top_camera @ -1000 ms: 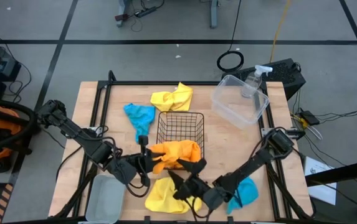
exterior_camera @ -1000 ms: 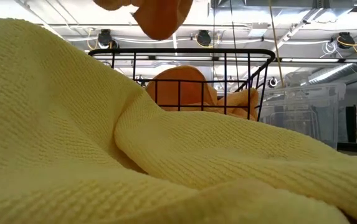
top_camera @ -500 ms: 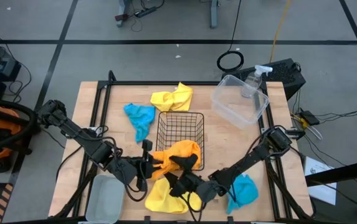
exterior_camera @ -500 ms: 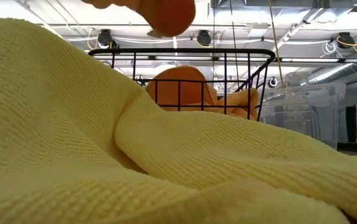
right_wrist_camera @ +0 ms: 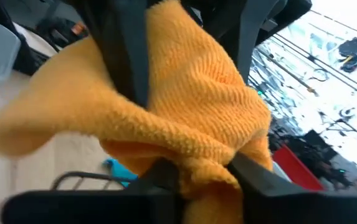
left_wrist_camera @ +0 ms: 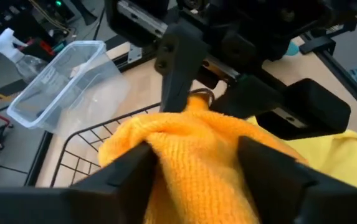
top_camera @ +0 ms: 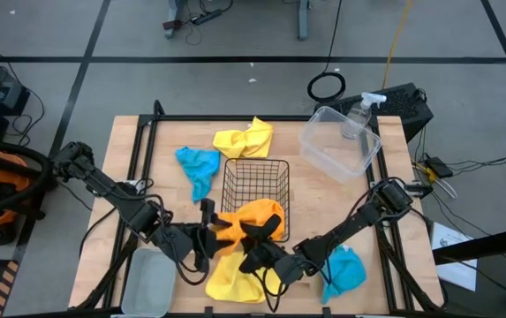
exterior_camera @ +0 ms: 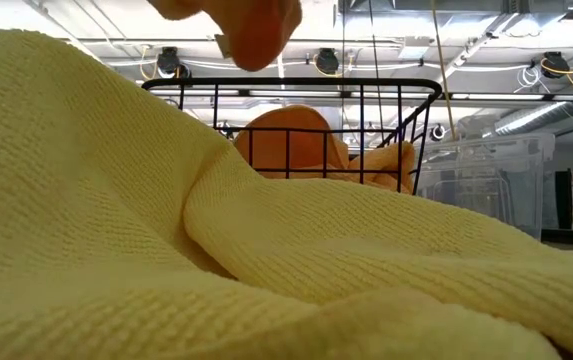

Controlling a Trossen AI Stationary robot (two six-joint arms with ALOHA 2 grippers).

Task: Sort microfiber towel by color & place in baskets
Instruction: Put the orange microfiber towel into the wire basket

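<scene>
An orange towel (top_camera: 254,215) is held up at the near end of the black wire basket (top_camera: 255,177), between my two grippers. My left gripper (top_camera: 215,231) is open, with the towel bunched between its spread fingers. My right gripper (top_camera: 254,238) comes from the right and is shut on the same towel. Another orange towel (exterior_camera: 296,140) lies inside the basket. One yellow towel (top_camera: 233,276) lies at the near edge and another (top_camera: 245,137) beyond the basket. Teal towels lie at the far left (top_camera: 198,166) and near right (top_camera: 345,269). My left gripper has the orange towel's bunched end (left_wrist_camera: 190,155) between its spread fingers (left_wrist_camera: 125,174), and the cloth lies against their inner sides. The fingers come from the table's left, slanting slightly down. My right gripper pinches a bunched fold of the orange towel (right_wrist_camera: 206,155) between its two fingers (right_wrist_camera: 166,174), several layers thick. It comes about level from the table's right. The towel is lifted, and its loose part (exterior_camera: 251,25) hangs in front of the basket.
A clear plastic tub (top_camera: 341,141) stands at the far right with a spray bottle (top_camera: 363,113) behind it. A pale grey-blue tray (top_camera: 151,283) sits at the near left corner. Black rails (top_camera: 142,159) run along the table's sides.
My right gripper has moved toward the table's left, up to the orange towel beside my left gripper, and has shut on it. The towel's hanging part has shifted slightly.
</scene>
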